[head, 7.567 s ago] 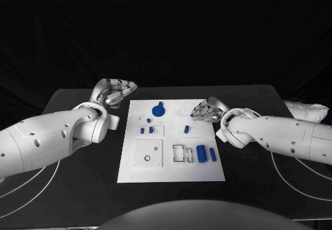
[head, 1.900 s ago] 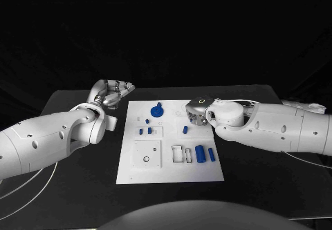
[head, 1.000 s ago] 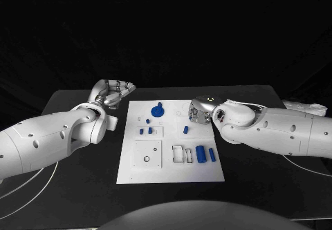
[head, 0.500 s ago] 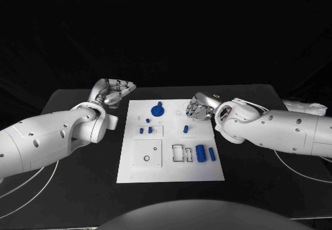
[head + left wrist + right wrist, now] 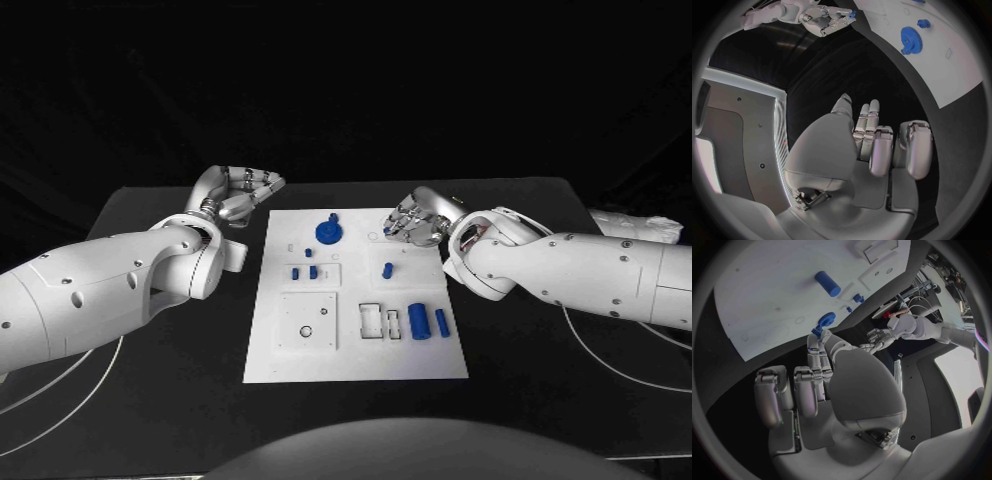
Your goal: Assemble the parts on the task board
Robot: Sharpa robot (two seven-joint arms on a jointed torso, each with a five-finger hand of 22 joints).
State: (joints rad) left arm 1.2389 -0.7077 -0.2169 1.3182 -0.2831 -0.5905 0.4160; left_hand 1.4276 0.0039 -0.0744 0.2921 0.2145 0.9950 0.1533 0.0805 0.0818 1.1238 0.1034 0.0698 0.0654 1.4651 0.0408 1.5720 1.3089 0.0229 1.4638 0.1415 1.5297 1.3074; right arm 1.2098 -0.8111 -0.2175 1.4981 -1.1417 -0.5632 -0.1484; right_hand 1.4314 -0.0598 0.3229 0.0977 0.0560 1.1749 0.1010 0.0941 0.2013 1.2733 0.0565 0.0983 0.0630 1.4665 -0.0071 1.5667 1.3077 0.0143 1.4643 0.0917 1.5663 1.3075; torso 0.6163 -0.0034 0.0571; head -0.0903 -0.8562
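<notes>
Our right hand (image 5: 415, 222) has lifted a small blue part (image 5: 851, 15) off the task board (image 5: 361, 345), pinching it, ready to place; our left hand (image 5: 238, 190) stays curled, holding nothing.

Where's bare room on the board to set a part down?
Free: the white task board's near strip below the recesses, and its right edge beside the blue cylinders. Crowded: far end, round the blue gear left of the right hand.

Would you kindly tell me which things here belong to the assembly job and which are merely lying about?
Belongs to the job:
- white rectangular task board
- blue toothed gear
- large blue cylinder
- small blue peg
- small blue piece pinched in the right hand

Lying about:
- crumpled white cloth at the table's right edge
</notes>
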